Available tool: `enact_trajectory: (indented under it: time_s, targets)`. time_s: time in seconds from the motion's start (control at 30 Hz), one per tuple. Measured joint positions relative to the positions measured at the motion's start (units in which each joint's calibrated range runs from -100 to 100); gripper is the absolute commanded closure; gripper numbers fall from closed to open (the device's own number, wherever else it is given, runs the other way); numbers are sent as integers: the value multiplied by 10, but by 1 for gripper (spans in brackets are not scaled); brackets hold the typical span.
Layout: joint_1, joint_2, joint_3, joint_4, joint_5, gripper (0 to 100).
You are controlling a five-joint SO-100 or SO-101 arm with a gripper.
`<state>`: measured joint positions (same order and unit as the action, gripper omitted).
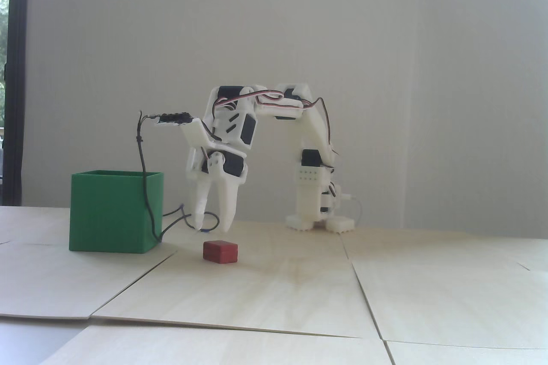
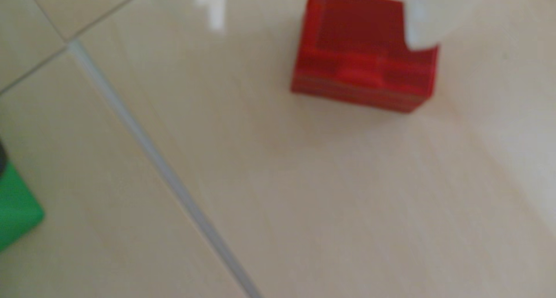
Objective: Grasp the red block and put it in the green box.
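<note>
From my station, the fixed view shows the white 3D-printed gripper (image 1: 212, 228) pointing down with its 2 fingers spread apart, holding nothing, its tips hanging just above the table. The small dull-red rectangular block (image 1: 220, 251) lies flat on the pale plywood table (image 1: 299, 296), directly below and slightly right of those tips, not touched by them as far as I can see. The solid green cube-shaped box (image 1: 113, 213) stands upright on the table to the left of the block, near it but apart, with its open top facing up. A thin black cable (image 1: 143, 168) hangs from the wrist down past the box's right edge.

In the wrist view, which is blurred, the red block (image 2: 355, 51) sits near the top, with a white fingertip (image 2: 427, 15) overlapping its upper right corner; whether they touch I cannot tell. A corner of the green box (image 2: 15, 204) shows at the left edge, across a seam between table panels.
</note>
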<state>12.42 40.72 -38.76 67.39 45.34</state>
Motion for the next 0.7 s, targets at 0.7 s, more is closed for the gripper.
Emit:
enact_trajectory:
  time_s: [0.7]
  targets:
    - [-28, 0, 0, 17, -1, 79]
